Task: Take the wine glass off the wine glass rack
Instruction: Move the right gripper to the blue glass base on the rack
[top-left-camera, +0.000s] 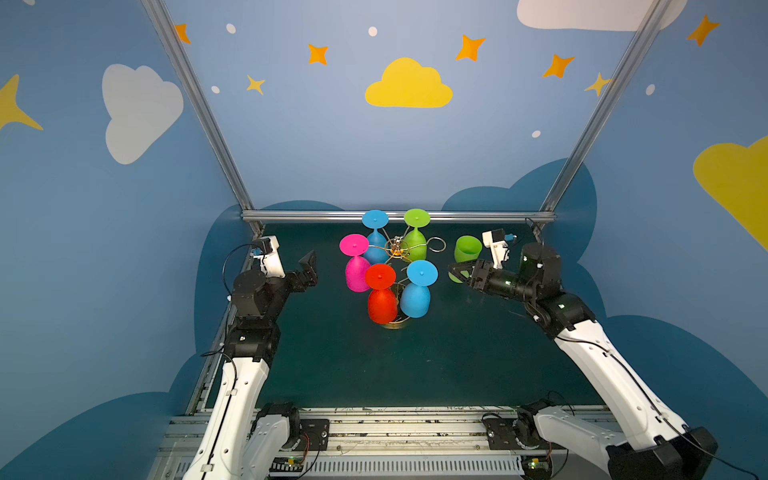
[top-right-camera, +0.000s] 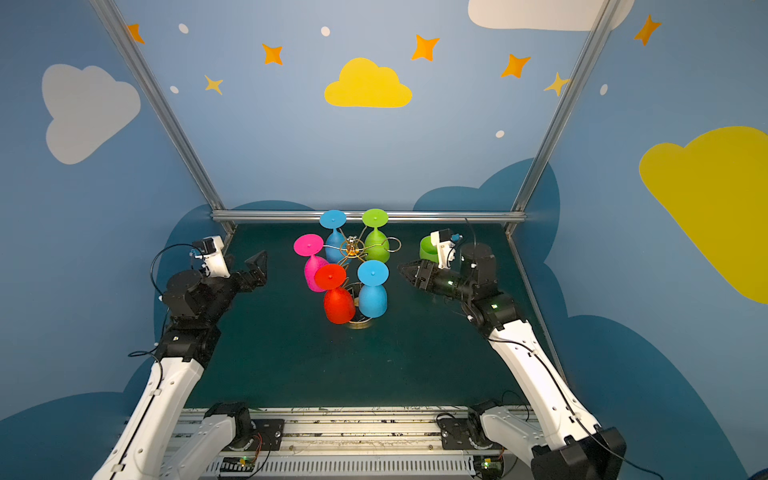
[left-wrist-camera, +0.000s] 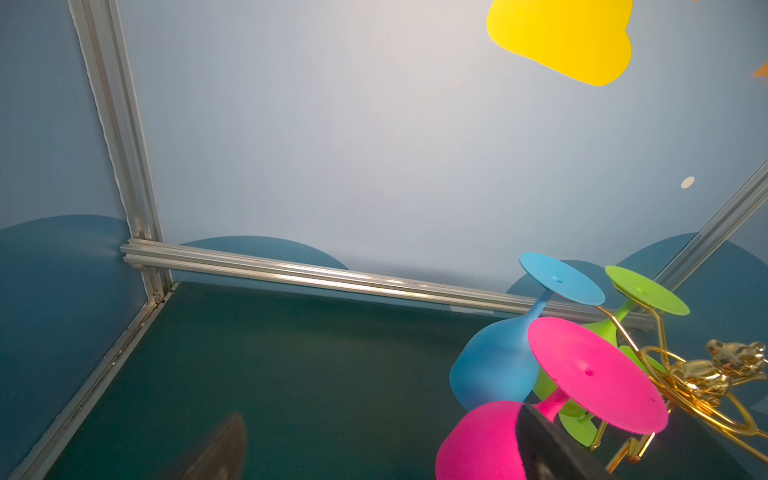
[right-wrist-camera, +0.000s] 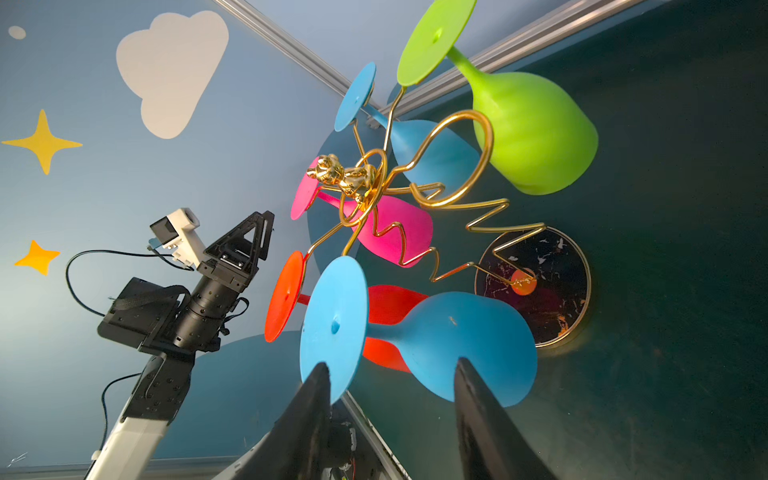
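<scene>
The wine glass rack (top-left-camera: 396, 247) of gold wire stands mid-table on a round dark base (right-wrist-camera: 552, 257). Several wine glasses hang from it upside down: pink (top-left-camera: 356, 272), red (top-left-camera: 381, 303), two blue (top-left-camera: 417, 297) (top-left-camera: 375, 245) and a green one (top-left-camera: 414, 245). One looped arm (top-left-camera: 436, 245) on the right is empty. A second green wine glass (top-left-camera: 467, 248) stands on the table behind my right gripper (top-left-camera: 453, 272). That gripper is open and empty, pointing at the front blue glass (right-wrist-camera: 449, 332) a short way off. My left gripper (top-left-camera: 311, 270) is wide open, apart from the pink glass (left-wrist-camera: 478, 444).
Aluminium frame rails (top-left-camera: 395, 216) and blue painted walls close in the dark green table (top-left-camera: 353, 365) at the back and sides. The arm bases and a metal rail (top-left-camera: 374, 428) run along the front edge.
</scene>
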